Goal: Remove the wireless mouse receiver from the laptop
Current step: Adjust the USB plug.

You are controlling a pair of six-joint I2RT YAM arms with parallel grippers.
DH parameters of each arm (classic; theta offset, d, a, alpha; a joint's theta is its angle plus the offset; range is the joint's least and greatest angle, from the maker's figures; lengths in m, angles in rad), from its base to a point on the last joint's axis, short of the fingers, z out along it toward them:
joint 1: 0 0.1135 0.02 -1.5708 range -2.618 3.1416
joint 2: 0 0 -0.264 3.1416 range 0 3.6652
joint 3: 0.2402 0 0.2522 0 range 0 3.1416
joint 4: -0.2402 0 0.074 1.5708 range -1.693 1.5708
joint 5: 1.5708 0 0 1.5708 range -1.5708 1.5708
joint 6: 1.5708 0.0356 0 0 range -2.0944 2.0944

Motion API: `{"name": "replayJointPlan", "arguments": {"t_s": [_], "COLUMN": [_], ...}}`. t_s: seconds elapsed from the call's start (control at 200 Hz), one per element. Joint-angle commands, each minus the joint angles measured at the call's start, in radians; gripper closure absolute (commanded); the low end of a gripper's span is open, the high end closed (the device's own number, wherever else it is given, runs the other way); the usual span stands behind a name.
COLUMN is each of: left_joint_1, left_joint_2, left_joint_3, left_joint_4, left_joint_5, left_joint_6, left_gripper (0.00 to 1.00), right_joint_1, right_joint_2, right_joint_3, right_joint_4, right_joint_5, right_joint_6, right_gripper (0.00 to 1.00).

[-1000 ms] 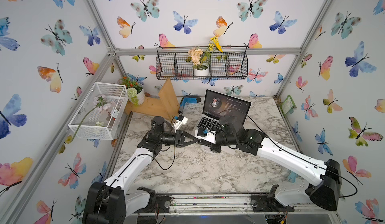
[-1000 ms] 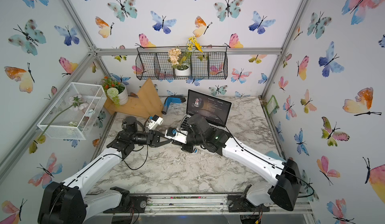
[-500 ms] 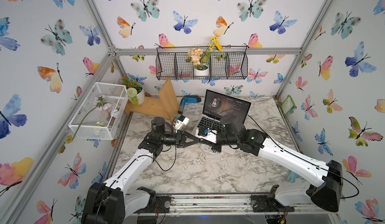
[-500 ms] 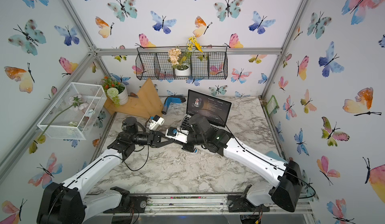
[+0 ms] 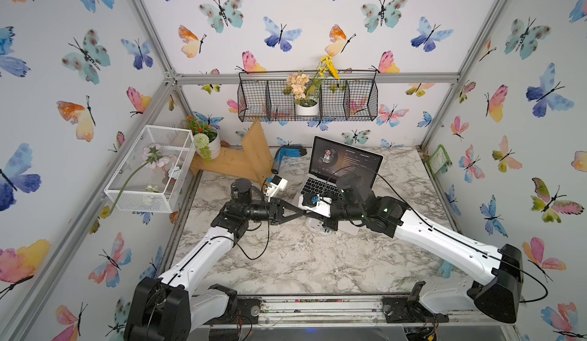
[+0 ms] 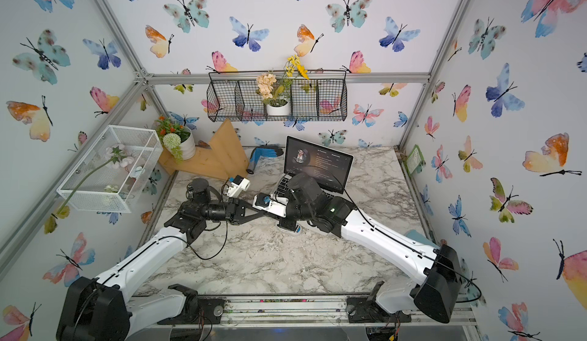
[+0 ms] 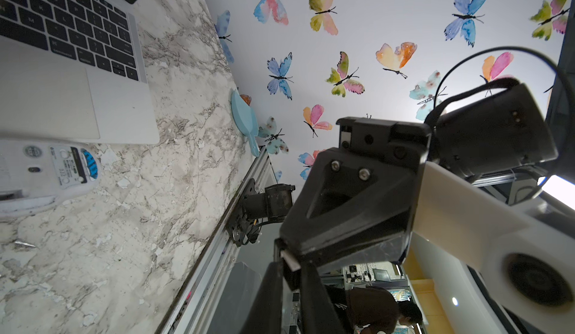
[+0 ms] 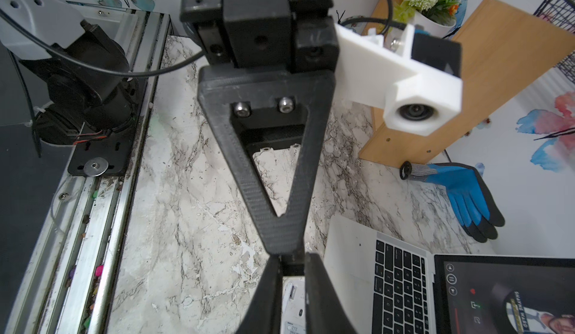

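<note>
Tip to tip just in front of the slim silver laptop with black keys and a dark lit screen (image 5: 346,160), above an upturned white computer mouse (image 7: 46,174), the black left gripper (image 5: 298,211) and black right gripper (image 8: 293,264) both pinch, jaws narrow, a tiny dark wireless mouse receiver with a pale plug end (image 7: 289,258). It appears already out of the laptop, with only the handover left. Half a second earlier the left jaws stood wider; the arms have barely shifted.

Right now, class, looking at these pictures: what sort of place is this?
Most likely a robot test booth dressed up like a home desk: a metal frame lined with butterfly wallpaper, two robot arms fixed to a rail, and a laptop on a marble-look table.
</note>
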Motion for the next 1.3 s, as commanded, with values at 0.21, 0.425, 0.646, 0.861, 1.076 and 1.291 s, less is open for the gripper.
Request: {"name": "replayJointPlan", "arguments": {"t_s": [0.21, 0.425, 0.646, 0.861, 1.076, 1.291], "left_joint_1": [-0.018, -0.019, -0.019, -0.019, -0.018, -0.016], "left_joint_2": [0.008, 0.008, 0.005, -0.002, -0.017, -0.015], "left_joint_3": [0.002, 0.009, -0.011, -0.023, -0.028, -0.037], "left_joint_4": [0.038, 0.044, 0.081, 0.133, 0.146, 0.159], "left_joint_5": [0.020, 0.019, 0.009, 0.004, 0.001, -0.009], "left_joint_6": [0.008, 0.003, -0.021, -0.063, -0.072, -0.078], "left_gripper": [0.95, 0.92, 1.00, 1.00, 1.00, 1.00], "right_joint_1": [-0.008, -0.008, -0.008, -0.008, -0.008, -0.008], "right_joint_2": [-0.006, 0.010, 0.012, 0.009, 0.006, -0.031], "right_joint_3": [0.005, 0.004, -0.004, -0.012, -0.017, -0.034], "right_joint_4": [0.032, 0.032, 0.050, 0.051, 0.051, 0.067], "right_joint_5": [0.003, -0.016, -0.030, -0.024, -0.001, 0.022], "right_joint_6": [-0.007, -0.005, -0.003, -0.007, -0.008, -0.010], "right_gripper": [0.83, 0.83, 0.83, 0.83, 0.77, 0.57]}}
